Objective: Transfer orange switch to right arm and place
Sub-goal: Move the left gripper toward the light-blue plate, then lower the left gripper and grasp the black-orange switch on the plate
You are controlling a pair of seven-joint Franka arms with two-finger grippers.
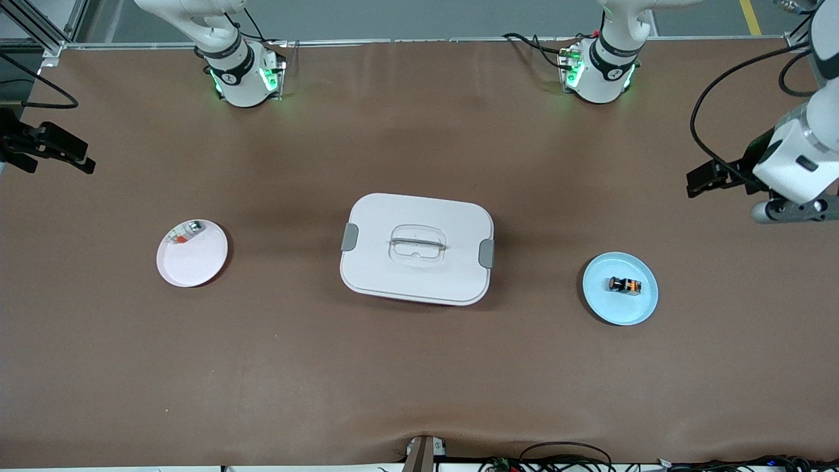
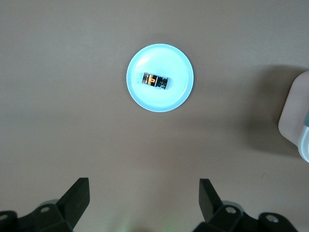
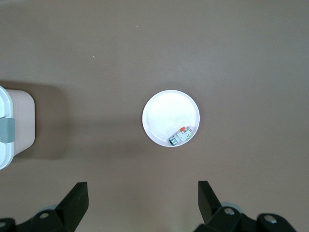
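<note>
The orange switch point(image 1: 624, 285) lies flat on the blue plate point(image 1: 645, 309), long axis along the table's length; the left gripper point(image 1: 704, 178), wide open and empty, hangs high up at the left arm's end of the table, much closer to the plate than the right gripper point(image 1: 49, 152), also open and empty, waiting at the other end.

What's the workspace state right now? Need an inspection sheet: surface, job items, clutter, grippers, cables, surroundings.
Surface: brown table, bare apart from three items.
Job's things: orange switch lies on its side on the blue plate, toward the left arm's end.
Clutter: white lidded box at the table's middle, lid on; white plate toward the right arm's end, holding a small white-grey piece at its rim.
Grippers: left gripper fingers open, empty, up over the table near the blue plate; right gripper fingers open, empty, up near the white plate.
Cables: black cables along the table edge nearest the front camera.
Surroundings: grey floor with a yellow line beyond the far table edge.
</note>
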